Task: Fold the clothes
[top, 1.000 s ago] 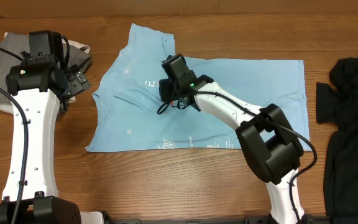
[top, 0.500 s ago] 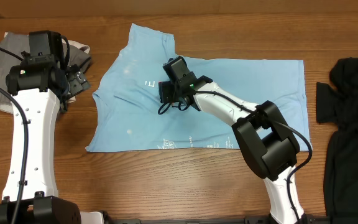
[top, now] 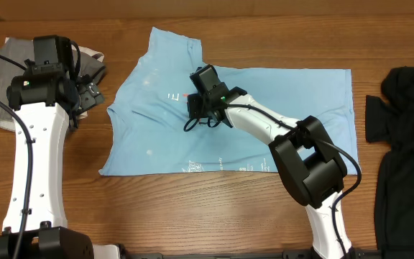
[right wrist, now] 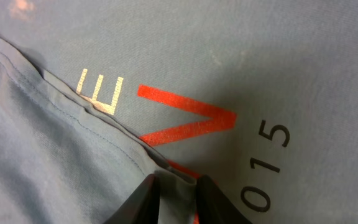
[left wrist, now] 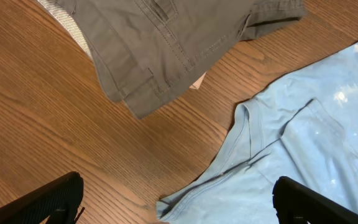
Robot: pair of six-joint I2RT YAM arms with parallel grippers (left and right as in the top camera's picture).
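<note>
The light blue T-shirt (top: 293, 108) lies spread flat on the middle of the wooden table (top: 214, 216), with small white text along its near edge; the right gripper (right wrist: 176, 190) is down on the left half of the shirt, near the collar end; its jaws stand almost together, and its fingers (right wrist: 146, 196) pinch a raised fold of the blue cloth, just below an orange letter (right wrist: 188, 121) printed on the shirt; the left gripper (left wrist: 176, 190) hangs above the table at the left side, jaws wide apart and with nothing between them; under it are bare wood and one sleeve (left wrist: 260, 149) of the shirt; a grey garment (left wrist: 154, 43) lies beside that sleeve, apart from it; a black garment (top: 408, 129) lies at the far right edge, well apart from the shirt
</note>
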